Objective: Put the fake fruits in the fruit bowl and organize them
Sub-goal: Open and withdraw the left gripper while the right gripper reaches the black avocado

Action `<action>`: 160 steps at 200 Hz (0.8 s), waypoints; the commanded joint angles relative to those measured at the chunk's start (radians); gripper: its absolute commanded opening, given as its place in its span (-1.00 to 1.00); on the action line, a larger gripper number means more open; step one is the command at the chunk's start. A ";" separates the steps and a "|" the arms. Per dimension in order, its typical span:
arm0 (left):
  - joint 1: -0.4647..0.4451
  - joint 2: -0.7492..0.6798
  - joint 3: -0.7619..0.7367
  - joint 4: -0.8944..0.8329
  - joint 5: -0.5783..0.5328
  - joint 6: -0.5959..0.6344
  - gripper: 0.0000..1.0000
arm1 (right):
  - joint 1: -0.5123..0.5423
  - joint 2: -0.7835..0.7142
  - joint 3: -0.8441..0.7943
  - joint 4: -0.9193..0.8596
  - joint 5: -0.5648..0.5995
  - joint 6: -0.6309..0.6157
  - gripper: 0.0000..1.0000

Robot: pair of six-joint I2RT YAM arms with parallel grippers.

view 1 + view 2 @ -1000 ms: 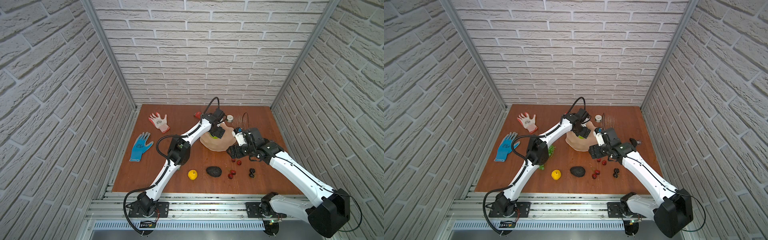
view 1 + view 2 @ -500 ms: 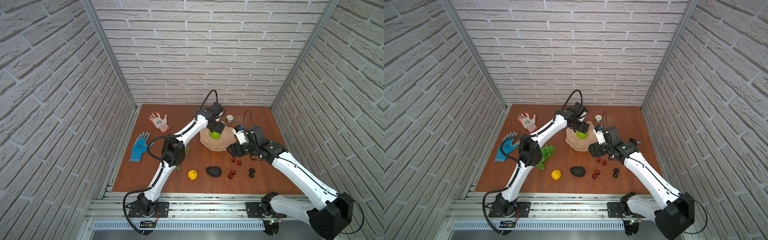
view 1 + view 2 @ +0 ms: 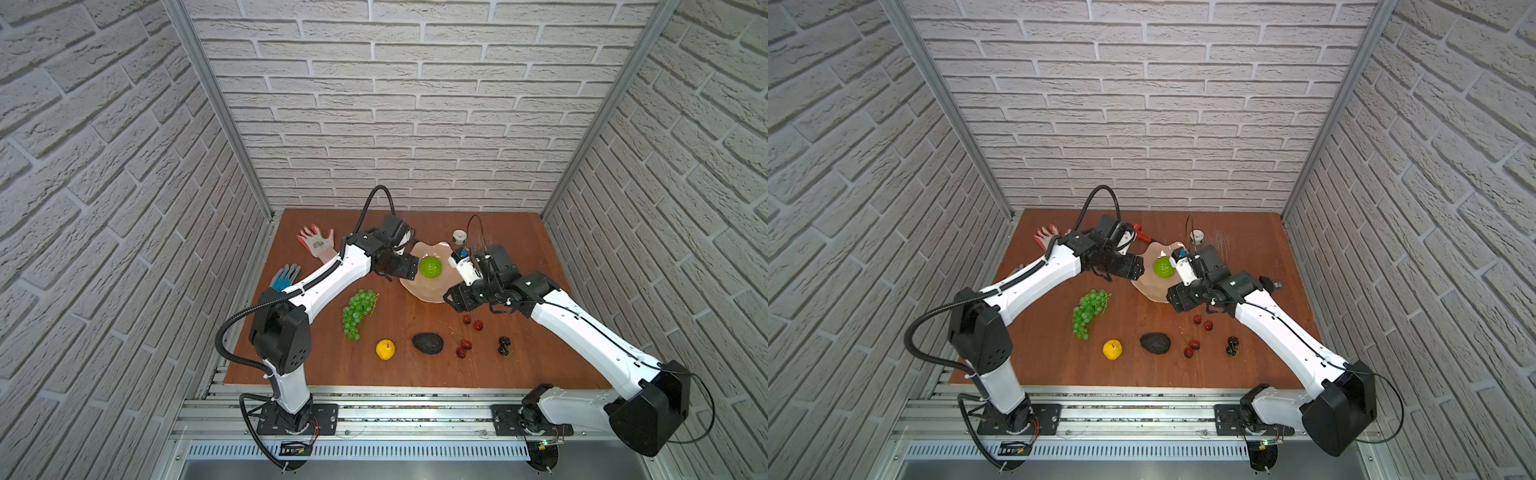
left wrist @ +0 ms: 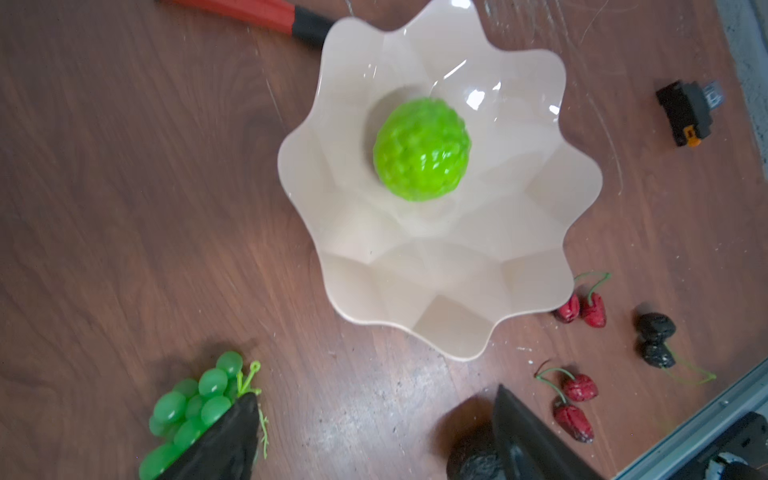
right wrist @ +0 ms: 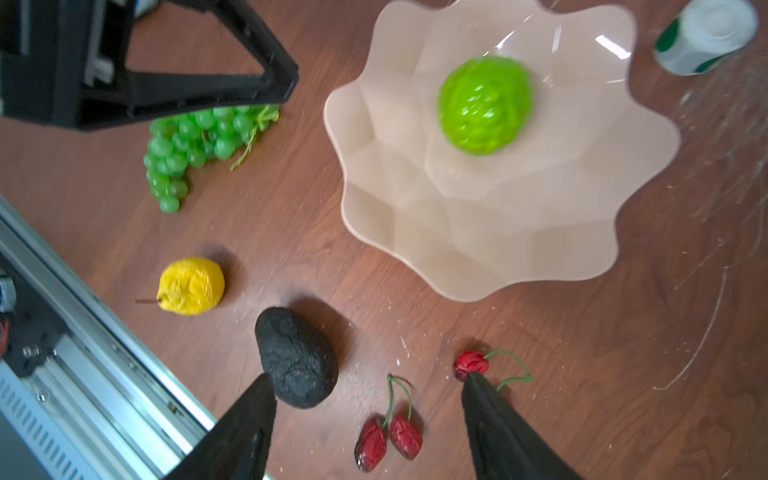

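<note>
Stock: Moved since prev. check: left gripper point(image 3: 414, 268) backed off the bowl point(image 3: 424, 296) to its 9 o'clock rim. Elbow swung out, so grapes point(image 3: 356, 309) are now uncovered. Green ball point(image 3: 430, 267) left lying in bowl, a bit off centre. Right gripper point(image 3: 452, 300) approx. same spot, over bowl's 5 o'clock edge.

Checker: Jaw status, both?

Stock: L: fingers point(image 4: 224, 440) spread wide, nothing betw. them, per left wrist view. R: fingers point(image 5: 249, 424) also apart, empty. One R tip overlaps a red cherry pair point(image 5: 471, 365); contact, can't tell.

Checker: Fruit not in bowl?

Stock: All on table point(image 3: 291, 365). Clock read from bowl, 12 = back wall.
- Item 1: grapes, 8 o'clock, near.
- Item 2: yellow pear point(image 3: 385, 349), 7 o'clock.
- Item 3: avocado point(image 3: 427, 343), 6 o'clock, near pear, not touching.
- Item 4: red cherry pair, 5 o'clock, just past R gripper.
- Item 5: second red pair point(image 3: 463, 348), 5 o'clock, further out.
- Item 6: dark cherry pair point(image 3: 503, 345), 4–5 o'clock, furthest.

Checker: Non-fruit?

Stock:
- Tape roll point(image 3: 459, 237), 1 o'clock.
- Wrench point(image 3: 1142, 233), 11 o'clock, partly behind L arm.
- Red-white glove point(image 3: 318, 243), 10 o'clock.
- Blue glove point(image 3: 286, 277), 9 o'clock, well apart from bowl.
- Small black plug point(image 3: 1273, 284), 3 o'clock.
</note>
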 commanded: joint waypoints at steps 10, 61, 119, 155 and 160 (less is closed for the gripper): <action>-0.002 -0.115 -0.093 0.093 -0.054 -0.053 0.77 | 0.114 0.074 0.037 -0.087 0.048 -0.029 0.50; 0.038 -0.236 -0.242 0.121 -0.115 -0.070 0.79 | 0.251 0.240 0.045 -0.121 0.066 -0.060 0.64; 0.181 -0.371 -0.362 0.165 -0.081 -0.132 0.82 | 0.261 0.371 0.027 -0.055 0.019 -0.088 0.69; 0.231 -0.398 -0.390 0.164 -0.067 -0.147 0.82 | 0.263 0.420 0.022 -0.025 0.002 -0.102 0.65; 0.234 -0.399 -0.392 0.162 -0.066 -0.148 0.83 | 0.262 0.427 0.020 -0.022 0.002 -0.102 0.64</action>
